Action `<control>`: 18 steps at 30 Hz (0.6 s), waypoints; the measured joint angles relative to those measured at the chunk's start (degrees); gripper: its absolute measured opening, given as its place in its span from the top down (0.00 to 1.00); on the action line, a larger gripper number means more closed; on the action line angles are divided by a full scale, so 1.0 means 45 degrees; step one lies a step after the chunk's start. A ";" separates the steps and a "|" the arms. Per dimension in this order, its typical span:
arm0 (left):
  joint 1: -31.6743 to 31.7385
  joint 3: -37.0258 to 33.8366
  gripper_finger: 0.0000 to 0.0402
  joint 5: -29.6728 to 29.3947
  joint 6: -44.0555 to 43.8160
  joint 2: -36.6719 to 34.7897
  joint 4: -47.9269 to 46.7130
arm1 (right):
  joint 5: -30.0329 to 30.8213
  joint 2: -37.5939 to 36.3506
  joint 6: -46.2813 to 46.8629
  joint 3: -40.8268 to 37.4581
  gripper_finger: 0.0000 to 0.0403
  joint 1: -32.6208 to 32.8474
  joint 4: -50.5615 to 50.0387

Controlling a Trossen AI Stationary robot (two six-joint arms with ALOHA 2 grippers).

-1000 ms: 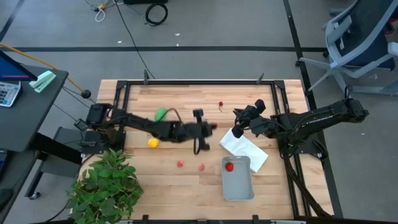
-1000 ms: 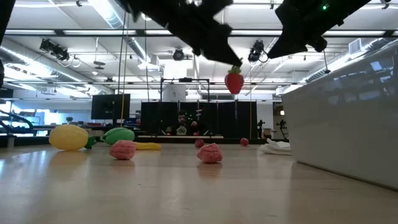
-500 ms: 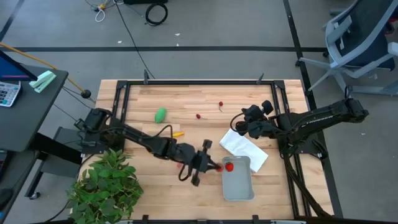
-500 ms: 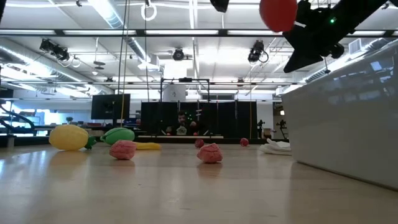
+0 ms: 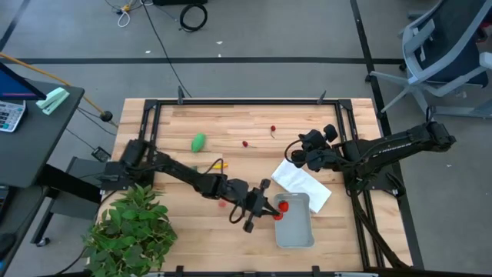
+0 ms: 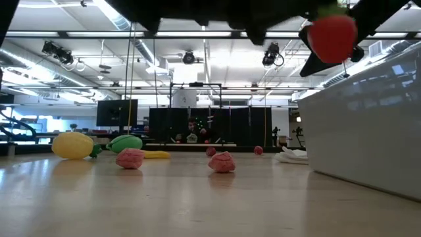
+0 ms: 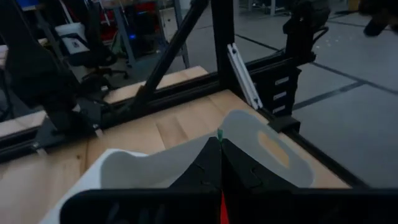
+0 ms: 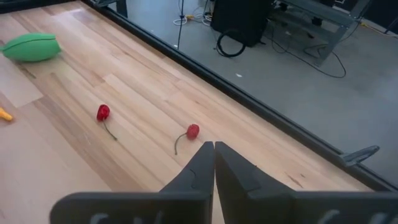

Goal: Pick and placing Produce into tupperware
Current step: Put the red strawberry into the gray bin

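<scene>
My left gripper [image 5: 270,209] reaches to the left rim of the pale grey tupperware [image 5: 296,229] and is shut on a red toy strawberry [image 6: 332,36]. Another red strawberry [image 5: 284,205] lies inside the tupperware. On the table lie a green oval [image 5: 198,141], a thin orange-yellow piece [image 5: 220,165], two cherries [image 5: 245,143] [image 5: 273,128], a yellow lemon [image 6: 72,145] and two pink-red pieces [image 6: 130,158] [image 6: 222,162]. My right gripper [image 5: 295,158] waits shut above the white cloth [image 5: 304,183]. My left gripper pinches the strawberry between its two fingers, coming from the table's left. In the left wrist view only the green stem tip [image 7: 220,133] and a red sliver [image 7: 222,214] show between the shut fingers [image 7: 205,168]. The strawberry is lifted clear, above the tupperware's wall [image 6: 362,125].
A large leafy plant [image 5: 131,227] stands at the table's near left corner. A black frame [image 5: 246,101] runs along the table's far edge and sides. The bare wood between the cherries and the far edge [image 5: 231,119] is free room.
My left gripper has carried the strawberry from the middle of the table toward the near edge and the right, up to the tupperware's left rim, turning as it went. In the low view the strawberry has risen and shifted toward the container. It has stayed shut.
</scene>
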 joint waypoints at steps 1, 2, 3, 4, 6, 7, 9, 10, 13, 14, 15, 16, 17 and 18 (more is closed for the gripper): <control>0.0044 0.0145 1.00 0.0005 -0.0010 0.0238 0.0054 | -0.0004 0.0000 0.0000 0.0000 0.95 0.0000 -0.0002; 0.0088 0.0341 1.00 0.0015 -0.0014 0.0488 -0.0017 | -0.0002 0.0000 0.0000 0.0000 0.95 0.0005 -0.0005; 0.0134 0.0655 1.00 0.0024 -0.0014 0.0771 -0.0013 | 0.0001 0.0000 -0.0002 0.0000 0.95 0.0000 0.0005; 0.0162 0.0937 1.00 0.0029 -0.0019 0.1006 -0.0039 | -0.0005 0.0000 0.0000 0.0000 0.95 0.0002 0.0005; 0.0179 0.1578 1.00 0.0020 0.0015 0.1366 -0.0470 | -0.0004 0.0000 -0.0005 0.0000 0.95 0.0005 0.0005; 0.0180 0.1985 1.00 0.0013 0.0057 0.1576 -0.0760 | -0.0004 0.0000 -0.0018 0.0000 0.95 0.0002 0.0005; 0.0175 0.2704 1.00 0.0013 0.0069 0.1853 -0.1786 | -0.0005 0.0000 -0.0029 0.0000 0.96 0.0003 -0.0008; 0.0170 0.3081 1.00 0.0015 0.0074 0.2024 -0.2297 | -0.0004 0.0000 -0.0034 0.0000 0.96 0.0005 -0.0005; 0.0155 0.4035 1.00 0.0029 0.0059 0.2591 -0.3858 | -0.0009 0.0000 -0.0038 0.0000 0.96 0.0005 -0.0005; 0.0155 0.4276 1.00 0.0029 0.0048 0.2822 -0.4063 | -0.0009 0.0000 -0.0039 0.0000 0.96 0.0005 -0.0005; 0.0148 0.4466 1.00 0.0029 0.0044 0.3023 -0.4139 | -0.0009 0.0000 -0.0039 0.0000 0.96 0.0005 -0.0005; 0.0132 0.4574 1.00 0.0024 0.0041 0.3174 -0.4243 | -0.0009 0.0000 -0.0039 0.0000 0.96 0.0005 -0.0010; 0.0089 0.4745 1.00 0.0023 0.0045 0.3378 -0.4216 | -0.0005 0.0000 -0.0039 0.0000 0.96 0.0005 -0.0006; 0.0063 0.4837 1.00 0.0009 0.0050 0.3489 -0.4141 | -0.0009 0.0000 -0.0039 0.0000 0.96 0.0005 -0.0003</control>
